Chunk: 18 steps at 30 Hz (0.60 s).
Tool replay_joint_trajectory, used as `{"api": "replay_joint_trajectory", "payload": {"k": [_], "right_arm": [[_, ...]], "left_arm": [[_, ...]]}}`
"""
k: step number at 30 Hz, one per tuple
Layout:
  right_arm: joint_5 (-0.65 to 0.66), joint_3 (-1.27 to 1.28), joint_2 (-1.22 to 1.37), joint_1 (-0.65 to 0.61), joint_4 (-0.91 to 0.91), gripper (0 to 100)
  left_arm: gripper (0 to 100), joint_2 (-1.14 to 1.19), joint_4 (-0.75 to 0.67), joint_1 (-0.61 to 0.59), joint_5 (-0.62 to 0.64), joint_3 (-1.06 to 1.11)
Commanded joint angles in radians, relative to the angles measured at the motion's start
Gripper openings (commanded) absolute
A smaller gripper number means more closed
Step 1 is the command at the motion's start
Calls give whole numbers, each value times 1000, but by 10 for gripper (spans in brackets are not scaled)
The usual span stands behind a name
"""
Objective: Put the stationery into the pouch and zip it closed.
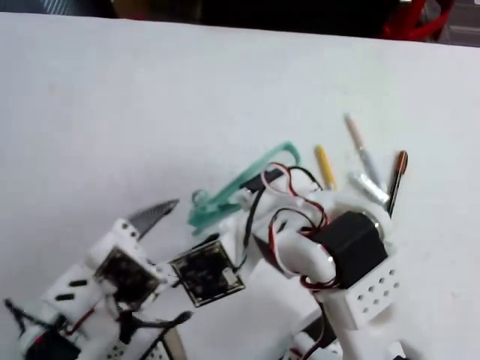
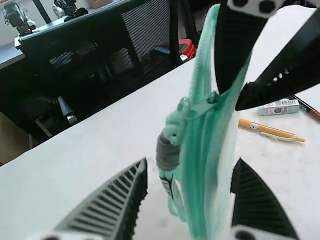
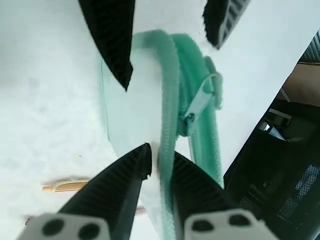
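Observation:
A translucent teal pouch (image 1: 238,185) lies on the white table (image 1: 112,97), its zipper pull (image 3: 200,100) part way along the zip. My right gripper (image 3: 160,152) is shut on the pouch's zipper edge (image 3: 167,125). My left gripper (image 2: 190,165) is open, one finger on each side of the pouch (image 2: 215,145) near its end, with the zipper pull (image 2: 200,106) just ahead. Loose stationery lies past the pouch: a yellow pen (image 1: 324,166), a grey-and-pink pen (image 1: 360,146), a brown pen (image 1: 397,178) and a small white item (image 1: 367,187).
My right arm (image 1: 345,247) crosses above the pouch's near part and hides it in the high view. A dark chair and desk (image 2: 100,60) stand beyond the table's far edge. Open table surface lies to the left.

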Motion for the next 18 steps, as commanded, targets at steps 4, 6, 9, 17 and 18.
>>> {"api": "replay_joint_trajectory", "payload": {"k": [4,6,9,17,18], "right_arm": [[-9,-12,-13,-10,-18,19],[-9,-12,-13,-8,-18,19],[-9,-6,-13,-8,-18,19],[-150,0,-13,-13,-15,19],[-181,0,-19,-10,-10,19]], "left_arm": [[260,1,-77,96,15,43],[212,1,-78,94,15,43],[76,1,-78,94,15,52],[23,1,-160,77,109,112],[24,1,-183,64,135,121]]}}
